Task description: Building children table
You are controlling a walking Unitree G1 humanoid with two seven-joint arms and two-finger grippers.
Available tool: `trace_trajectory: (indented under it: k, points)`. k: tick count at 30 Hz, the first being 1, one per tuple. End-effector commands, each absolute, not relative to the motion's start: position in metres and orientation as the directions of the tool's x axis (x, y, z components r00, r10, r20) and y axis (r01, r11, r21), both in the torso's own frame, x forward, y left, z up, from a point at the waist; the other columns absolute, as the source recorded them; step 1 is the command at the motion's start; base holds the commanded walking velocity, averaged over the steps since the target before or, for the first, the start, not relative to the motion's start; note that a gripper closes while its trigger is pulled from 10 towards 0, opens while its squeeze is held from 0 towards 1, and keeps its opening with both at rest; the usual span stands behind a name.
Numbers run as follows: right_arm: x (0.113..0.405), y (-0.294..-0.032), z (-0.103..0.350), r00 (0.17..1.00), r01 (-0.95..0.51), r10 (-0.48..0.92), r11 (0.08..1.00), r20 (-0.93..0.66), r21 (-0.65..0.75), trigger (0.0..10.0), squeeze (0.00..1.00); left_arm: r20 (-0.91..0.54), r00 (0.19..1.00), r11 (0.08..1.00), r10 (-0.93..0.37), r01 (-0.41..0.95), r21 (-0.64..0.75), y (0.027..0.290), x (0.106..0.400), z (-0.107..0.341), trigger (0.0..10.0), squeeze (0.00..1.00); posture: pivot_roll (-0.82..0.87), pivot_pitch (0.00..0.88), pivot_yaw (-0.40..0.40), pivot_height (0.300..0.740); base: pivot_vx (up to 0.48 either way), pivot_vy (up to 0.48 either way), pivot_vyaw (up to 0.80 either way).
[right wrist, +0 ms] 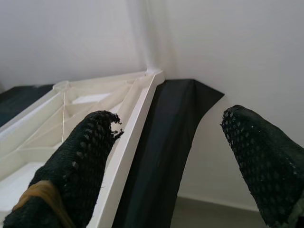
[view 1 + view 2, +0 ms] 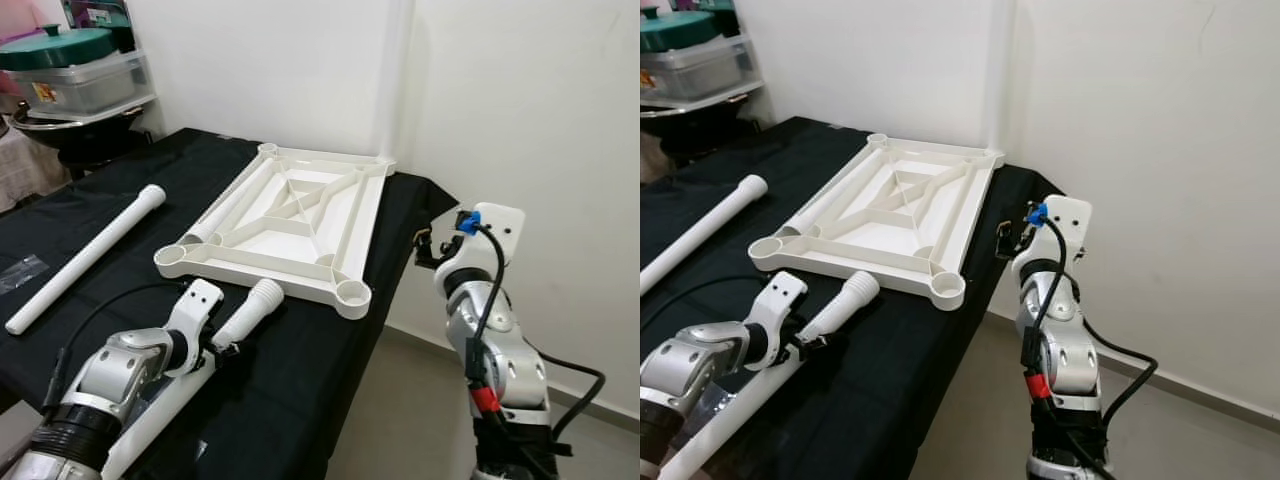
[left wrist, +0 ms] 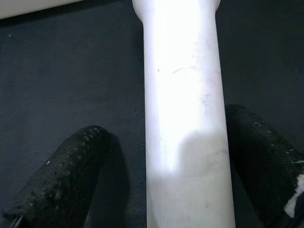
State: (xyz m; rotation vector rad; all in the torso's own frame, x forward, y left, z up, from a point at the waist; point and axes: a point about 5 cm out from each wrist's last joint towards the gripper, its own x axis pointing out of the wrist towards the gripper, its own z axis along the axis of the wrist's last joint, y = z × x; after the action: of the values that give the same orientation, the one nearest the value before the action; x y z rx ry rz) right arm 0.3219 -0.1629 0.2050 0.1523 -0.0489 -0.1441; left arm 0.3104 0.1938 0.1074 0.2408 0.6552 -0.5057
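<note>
Your left gripper (image 2: 228, 345) straddles a white table leg (image 2: 245, 315), jaws apart; right gripper (image 1: 175, 156) spread wide beside the upturned tabletop (image 2: 290, 215).

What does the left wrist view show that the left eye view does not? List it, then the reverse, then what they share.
Left wrist view alone: the left gripper up close, its black fingers straddling the white leg, a gap on one side, and faint scuffs on the tube.
Left eye view alone: the whole upturned tabletop, a second leg lying apart, and the right gripper raised open beside the table's edge.
Shared: the white leg, the black cloth under it, and an edge of the tabletop.
</note>
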Motion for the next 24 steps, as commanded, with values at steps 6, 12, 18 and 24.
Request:
trace_trajectory:
  k: [6,12,18,24]
  points:
    - [0.3205,-0.1616,0.1940,0.989,0.146,-0.143,0.975,-0.028,0.165,10.0,0.00,-0.691,0.632,0.836,-0.350,0.544,0.074,0.1901,0.3017,0.0960,10.0,0.00,0.05,0.000,-0.009,0.740,0.000,0.000,0.00]
    - [0.3215,-0.1587,0.1923,0.990,0.139,-0.132,0.975,-0.055,0.173,6.8,0.00,-0.690,0.637,0.834,-0.343,0.544,0.088,0.1929,0.3041,0.0968,0.0,0.00,0.04,0.000,-0.006,0.740,0.000,0.000,0.00]
    - [0.3220,-0.1629,0.1927,0.988,0.151,-0.142,0.973,-0.066,0.173,7.8,0.00,-0.681,0.648,0.840,-0.341,0.535,0.088,0.1916,0.3066,0.0984,0.0,0.00,0.05,0.000,-0.009,0.740,0.000,0.000,0.00]
    - [0.3231,-0.1579,0.1907,0.989,0.137,-0.125,0.974,-0.079,0.178,7.3,0.00,-0.676,0.655,0.845,-0.339,0.528,0.088,0.1932,0.3020,0.0998,0.0,0.00,0.06,0.000,-0.021,0.740,0.000,0.000,0.00]
